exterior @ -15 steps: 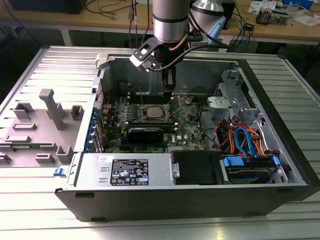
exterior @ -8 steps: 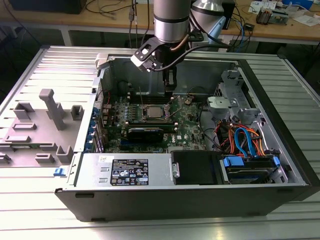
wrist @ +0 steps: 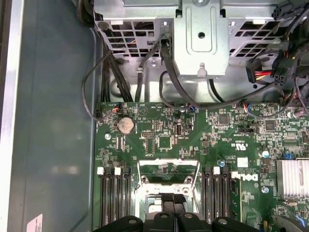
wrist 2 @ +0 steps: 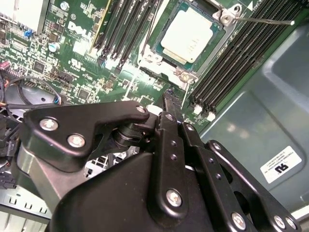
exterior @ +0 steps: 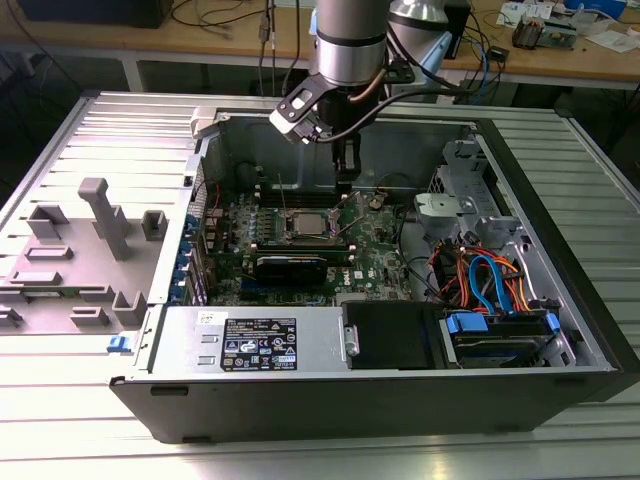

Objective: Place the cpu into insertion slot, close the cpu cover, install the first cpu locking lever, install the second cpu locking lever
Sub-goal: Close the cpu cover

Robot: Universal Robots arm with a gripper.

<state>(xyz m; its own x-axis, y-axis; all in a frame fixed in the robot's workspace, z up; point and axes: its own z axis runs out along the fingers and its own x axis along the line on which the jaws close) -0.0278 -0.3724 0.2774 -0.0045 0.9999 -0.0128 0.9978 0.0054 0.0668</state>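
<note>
While the gripper (exterior: 345, 172) hangs inside the open computer case (exterior: 330, 405), the chip (exterior: 305, 224) lies flat in the socket (wrist 2: 223, 18) on the green circuit board (exterior: 378, 255). Its square top is pale silver-grey with a duller rim, and the socket's grey metal edge frames it on all sides in the second wrist view. In the first wrist view the cover (wrist: 169, 161) looks raised, since bare board shows through its square cut-out. A thin wire locking lever (wrist 2: 268, 21) sticks out past one corner of the socket, above the long black memory slots (wrist 2: 231, 63).

The black fingers (wrist 2: 169, 108) are pressed together with nothing between them. Their tips stop near the socket's edge, apart from the chip, which lies just beyond them. In the exterior view the gripper stands just to the exterior view's right of the chip and a little farther back.

Besides the board, the case holds a grey power supply (exterior: 250, 342) along its near wall, a metal drive cage (exterior: 455, 170) at the exterior view's right, and a bundle of blue and orange cables (exterior: 490, 278) beside it. On the exterior view's left, a grey tray (exterior: 60, 300) carries several grey blocks (exterior: 105, 215).
</note>
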